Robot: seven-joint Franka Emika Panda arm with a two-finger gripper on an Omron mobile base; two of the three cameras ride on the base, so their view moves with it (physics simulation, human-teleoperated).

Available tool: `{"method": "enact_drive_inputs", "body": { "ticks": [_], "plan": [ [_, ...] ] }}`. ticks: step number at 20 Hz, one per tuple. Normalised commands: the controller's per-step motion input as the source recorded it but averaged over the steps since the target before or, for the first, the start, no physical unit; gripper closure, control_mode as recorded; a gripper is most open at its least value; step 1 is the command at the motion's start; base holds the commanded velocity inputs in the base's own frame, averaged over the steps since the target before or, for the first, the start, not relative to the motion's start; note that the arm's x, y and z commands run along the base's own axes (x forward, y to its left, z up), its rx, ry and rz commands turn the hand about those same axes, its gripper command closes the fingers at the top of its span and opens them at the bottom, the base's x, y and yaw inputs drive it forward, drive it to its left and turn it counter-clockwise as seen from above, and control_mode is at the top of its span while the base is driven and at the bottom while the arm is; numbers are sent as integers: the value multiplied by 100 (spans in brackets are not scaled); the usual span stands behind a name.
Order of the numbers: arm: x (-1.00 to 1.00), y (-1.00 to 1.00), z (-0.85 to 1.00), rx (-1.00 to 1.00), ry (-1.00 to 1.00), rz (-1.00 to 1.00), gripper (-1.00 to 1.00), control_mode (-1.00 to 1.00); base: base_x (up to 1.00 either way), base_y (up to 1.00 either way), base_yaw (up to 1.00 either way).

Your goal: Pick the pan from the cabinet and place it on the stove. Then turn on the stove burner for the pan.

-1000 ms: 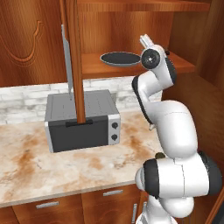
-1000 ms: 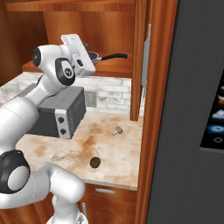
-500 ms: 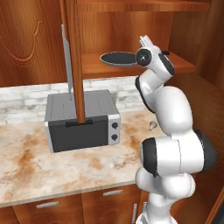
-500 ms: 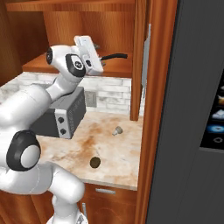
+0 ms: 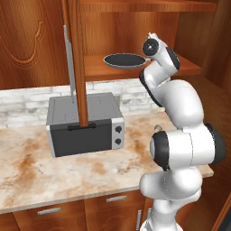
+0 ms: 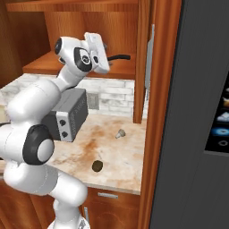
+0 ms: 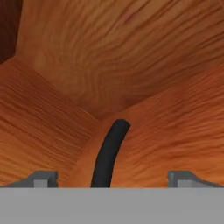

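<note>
Reddish-brown wood surrounds you: the cabinet (image 5: 135, 27) stands open, and its lowest shelf holds one pan (image 5: 124, 60), round, shallow, dark inside with a thin pale rim, its single black stick handle (image 7: 107, 155) pointing away from your wrist camera. Your gripper (image 7: 111, 177) is spread wide, one fingertip either side of that handle, gripping nothing. On the counter (image 5: 31, 171) below sit one grey toaster oven (image 5: 85, 128) and two small objects (image 6: 120, 133).

Light was even and soft across both base views, with no harsh glare. The toaster oven (image 5: 85, 126) cast only a faint shadow on the counter (image 5: 40, 180). The cabinet (image 5: 135, 27) interior stayed warmly lit, darker in its far left corner in the hand view. Edges looked crisp; wood grain was slightly smeared close up.
</note>
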Motion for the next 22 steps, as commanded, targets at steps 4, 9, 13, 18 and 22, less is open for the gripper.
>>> {"method": "enact_drive_inputs", "body": {
  "ticks": [4, 9, 13, 18, 22],
  "plan": [
    [28, -27, -19, 10, 0, 0, -100, -100, 0, 0, 0],
    [24, -23, -42, 9, -2, 0, -100, -100, 0, 0, 0],
    [31, -17, -42, 10, -3, 0, -100, -100, 0, 0, 0],
    [37, -5, -46, 9, -5, 0, -100, -100, 0, 0, 0],
    [17, 0, -23, 4, 0, 1, -100, -100, 0, 0, 0]
  ]
}}
